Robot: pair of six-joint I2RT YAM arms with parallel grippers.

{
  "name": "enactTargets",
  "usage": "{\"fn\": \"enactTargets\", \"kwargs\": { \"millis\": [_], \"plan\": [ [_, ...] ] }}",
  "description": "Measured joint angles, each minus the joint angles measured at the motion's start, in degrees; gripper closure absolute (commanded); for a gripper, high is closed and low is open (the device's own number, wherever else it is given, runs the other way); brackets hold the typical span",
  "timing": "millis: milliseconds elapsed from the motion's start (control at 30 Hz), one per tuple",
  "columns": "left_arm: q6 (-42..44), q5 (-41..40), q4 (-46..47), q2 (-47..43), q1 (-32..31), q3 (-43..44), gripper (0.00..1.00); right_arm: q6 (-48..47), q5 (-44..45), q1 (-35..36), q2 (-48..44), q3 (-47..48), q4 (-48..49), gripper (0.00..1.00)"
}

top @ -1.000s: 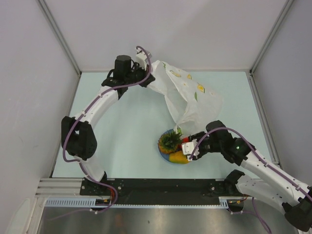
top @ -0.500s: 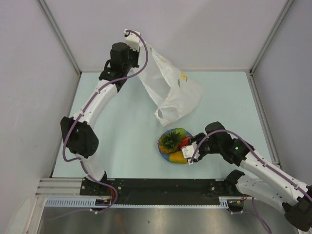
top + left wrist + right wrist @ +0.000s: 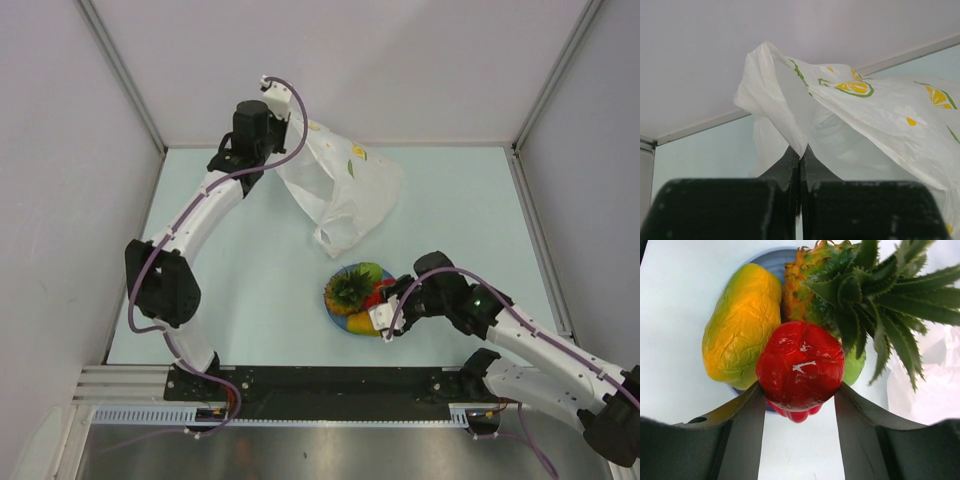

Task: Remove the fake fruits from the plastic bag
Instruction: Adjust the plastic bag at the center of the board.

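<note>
**Left gripper** [image 3: 799, 162]: clenched on a pinched fold of the bag [image 3: 345, 190], a thin, crinkly, translucent white film with citrus-slice print that hangs limp over the far part of the table [image 3: 250, 250].

**Right gripper** [image 3: 799, 390]: grasping the glossy, lobed red pepper [image 3: 801, 362]. The pepper touches the wrinkled yellow-orange mango [image 3: 742, 330], the spiky-crowned pineapple [image 3: 840, 295] and the smooth green apple [image 3: 855, 367], all heaped on the round blue plate [image 3: 765, 260].

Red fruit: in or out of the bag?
Out: right gripper grips the red fruit by the plate, apart from the bag in the left gripper.
</note>
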Motion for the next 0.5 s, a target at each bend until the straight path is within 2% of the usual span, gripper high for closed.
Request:
{"fn": "enactTargets", "kwargs": {
  "millis": [100,200,233,500],
  "plan": [
    [0.0,0.0,-0.1,-0.9,-0.5,-1.2,1.00,-0.7,-0.5,0.1,1.5,-0.7,1.4,0.55],
    [0.1,0.0,-0.1,-1.9,-1.0,-2.7,1.00,-1.5,-0.8,0.0,2.6,-0.8,2.8,0.43],
    [0.1,0.0,-0.2,-2.2,-1.2,-3.1,1.00,-1.6,-0.9,0.0,2.9,-0.9,3.2,0.34],
    [0.7,0.1,-0.3,-3.8,-2.3,-5.5,1.00,-1.4,-0.6,0.0,1.4,-3.0,4.6,0.14]
  ]
}}
